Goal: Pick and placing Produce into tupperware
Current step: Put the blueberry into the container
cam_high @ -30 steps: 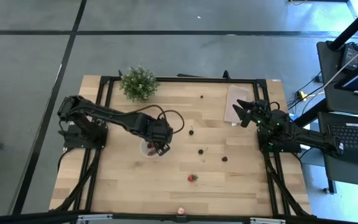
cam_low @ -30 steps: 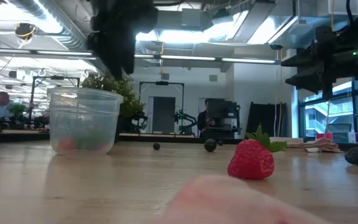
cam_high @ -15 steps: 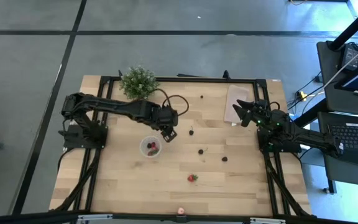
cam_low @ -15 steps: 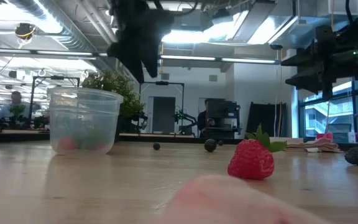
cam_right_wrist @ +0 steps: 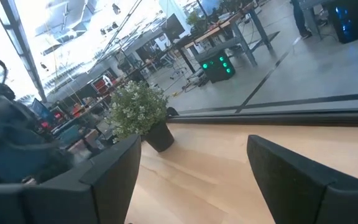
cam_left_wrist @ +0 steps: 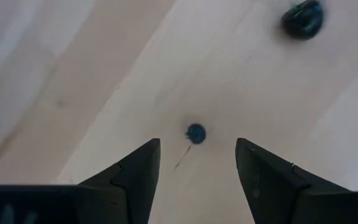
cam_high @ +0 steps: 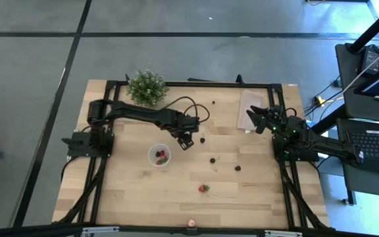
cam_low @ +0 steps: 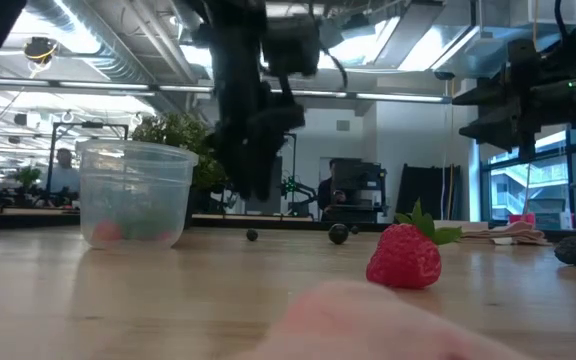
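Dark berry (cam_left_wrist: pixel 196 133) sits on the table between my left gripper (cam_high: pixel 187 139) fingers, spread & empty, just past the cup (cam_high: pixel 159 155); prob. it rolls off if one finger clips it first; right gripper (cam_high: pixel 256 117) waits spread.

Grey floor (cam_high: pixel 31 99), bright ceiling lights (cam_low: pixel 408 45)

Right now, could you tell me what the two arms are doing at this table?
The left end effector hangs open over a small dark berry on the wooden table, beside the plastic cup, which holds a few fruits. A strawberry and other dark berries lie loose on the table. The right end effector waits open near the beige sheet, holding nothing.
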`<action>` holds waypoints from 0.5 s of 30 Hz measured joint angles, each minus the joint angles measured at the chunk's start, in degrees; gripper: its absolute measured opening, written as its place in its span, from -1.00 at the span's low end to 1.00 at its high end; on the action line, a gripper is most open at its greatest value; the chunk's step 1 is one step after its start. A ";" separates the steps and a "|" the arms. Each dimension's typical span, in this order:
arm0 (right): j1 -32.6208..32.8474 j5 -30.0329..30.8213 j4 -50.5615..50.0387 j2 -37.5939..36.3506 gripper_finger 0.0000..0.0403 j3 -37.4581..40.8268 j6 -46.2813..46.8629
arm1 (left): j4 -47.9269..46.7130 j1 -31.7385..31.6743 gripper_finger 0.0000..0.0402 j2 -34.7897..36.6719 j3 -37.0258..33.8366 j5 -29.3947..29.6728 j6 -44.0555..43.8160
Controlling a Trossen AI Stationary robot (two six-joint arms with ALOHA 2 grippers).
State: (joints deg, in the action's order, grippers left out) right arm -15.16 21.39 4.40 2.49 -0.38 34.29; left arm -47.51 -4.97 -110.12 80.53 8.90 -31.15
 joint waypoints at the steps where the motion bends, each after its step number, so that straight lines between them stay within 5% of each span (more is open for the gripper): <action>1: 0.00 0.00 0.00 -0.01 0.47 0.00 0.00 | -0.25 -0.13 0.01 -0.83 -0.02 -0.12 0.12; 15: 0.00 0.00 -0.01 0.01 0.47 0.00 -0.02 | 3.12 -0.18 -0.01 -6.67 -0.04 -1.16 1.93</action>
State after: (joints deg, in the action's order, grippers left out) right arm -15.16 21.39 4.39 2.50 -0.38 34.27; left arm -44.39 -5.15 -116.79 80.49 7.75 -29.22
